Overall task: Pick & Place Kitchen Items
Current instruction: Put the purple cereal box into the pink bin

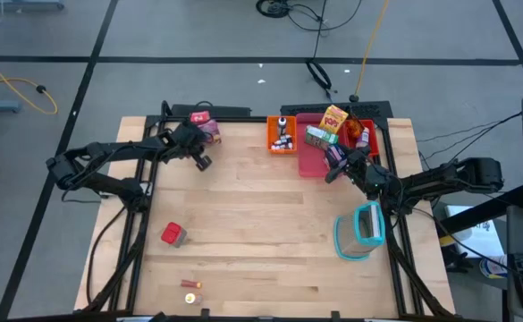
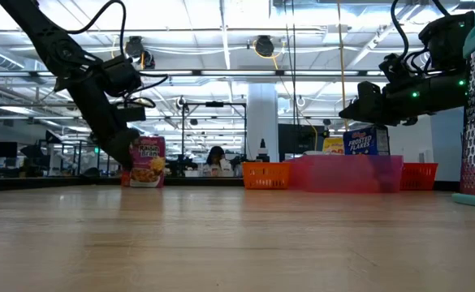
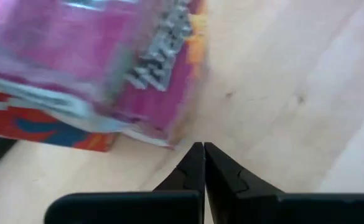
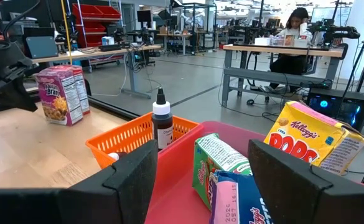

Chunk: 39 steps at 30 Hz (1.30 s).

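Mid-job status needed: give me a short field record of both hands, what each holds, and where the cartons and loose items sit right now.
left hand: shut, empty, at the table's far left beside the pink Raisin Bran carton
pink Raisin Bran carton: upright on the table, not gripped
right hand: open, empty, over the pink tray
pink tray contents: green carton; a yellow Pops carton behind it
orange basket: holds a dark-capped bottle
loose on table: red cube, small orange bits near the front edge
teal-rimmed container: right side

My wooden table [image 1: 261,215] carries orange [image 1: 282,136], pink [image 1: 313,159] and red trays [image 1: 368,136] along its far edge. A purple carton [image 1: 209,131] stands at the far left. A red cube [image 1: 172,234] lies near the left edge.
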Tool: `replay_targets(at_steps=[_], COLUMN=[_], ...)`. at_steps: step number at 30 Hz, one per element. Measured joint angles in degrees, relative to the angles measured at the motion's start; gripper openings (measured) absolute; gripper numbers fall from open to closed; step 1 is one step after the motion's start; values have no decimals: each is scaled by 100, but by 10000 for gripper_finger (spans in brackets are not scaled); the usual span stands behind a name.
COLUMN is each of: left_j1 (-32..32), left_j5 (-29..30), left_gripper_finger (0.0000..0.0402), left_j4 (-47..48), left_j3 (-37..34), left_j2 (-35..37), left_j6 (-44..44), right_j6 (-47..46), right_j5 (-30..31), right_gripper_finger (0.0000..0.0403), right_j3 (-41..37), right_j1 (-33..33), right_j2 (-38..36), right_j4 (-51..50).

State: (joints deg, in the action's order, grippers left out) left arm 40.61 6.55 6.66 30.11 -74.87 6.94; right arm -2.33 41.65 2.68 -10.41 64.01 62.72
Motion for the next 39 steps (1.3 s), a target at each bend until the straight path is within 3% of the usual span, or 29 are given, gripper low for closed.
replay_targets(at_steps=[12, 17, 22, 33, 39], left_j1=[-692, -1183, -1558, -1530, -1306], left_j5=[-141, 734, 1599, 2230, 2328], left_gripper_finger=[12, 13, 24, 201, 259], left_j4=[803, 1087, 1043, 963, 956], left_j3=[30, 379, 709, 796, 796], left_j2=[234, 778, 1120, 821, 493], left_j6=[-539, -526, 261, 994, 1244], right_j6=[0, -4, -168, -153, -151], right_j5=[-1, -1, -1, -1, -1], right_gripper_finger=[242, 242, 242, 242, 242], right_j3=[2, 0, 2, 2, 1], right_j1=[2, 1, 1, 2, 1], right_j2=[0, 0, 0, 0, 0], right_j4=[-58, -46, -46, -39, -39])
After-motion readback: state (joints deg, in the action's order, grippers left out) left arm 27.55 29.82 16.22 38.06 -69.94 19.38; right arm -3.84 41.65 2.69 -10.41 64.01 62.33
